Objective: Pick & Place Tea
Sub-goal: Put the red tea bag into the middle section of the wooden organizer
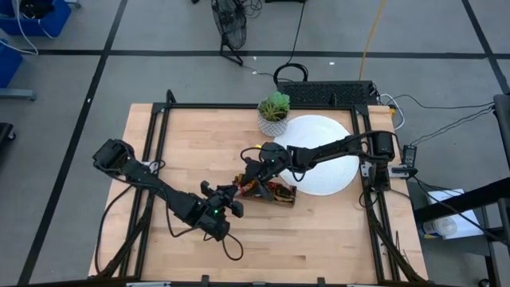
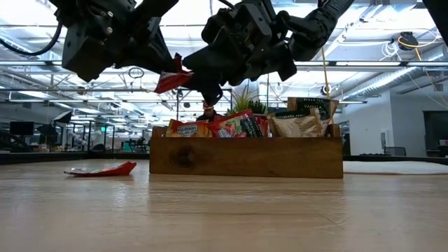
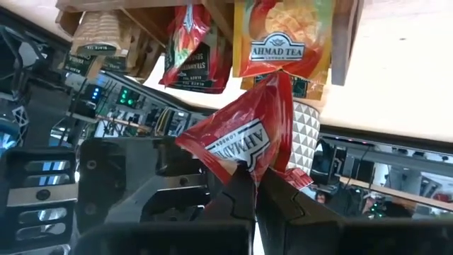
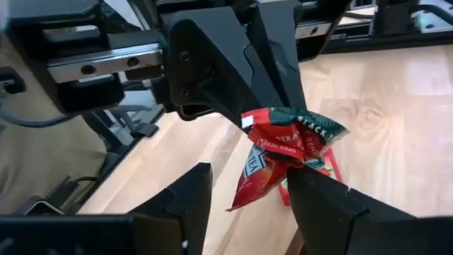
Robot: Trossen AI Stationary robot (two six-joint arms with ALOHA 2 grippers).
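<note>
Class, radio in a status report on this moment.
Left gripper shut on red tea sachet. Right gripper open around it. Wooden tray below. One sachet on table.

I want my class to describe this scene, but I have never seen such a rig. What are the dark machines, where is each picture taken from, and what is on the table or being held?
These are two robot arms at a wooden table. One picture looks straight down, one looks level across the tabletop, and two come from cameras on the arms' wrists.

On the table stand a wooden tray filled with tea sachets, a white disc and a small potted plant. One red sachet lies flat beside the tray.

The left gripper is shut on a crumpled red tea sachet, held in the air near the tray. The right gripper is open, one finger on each side of that sachet, not pinching it.
</note>
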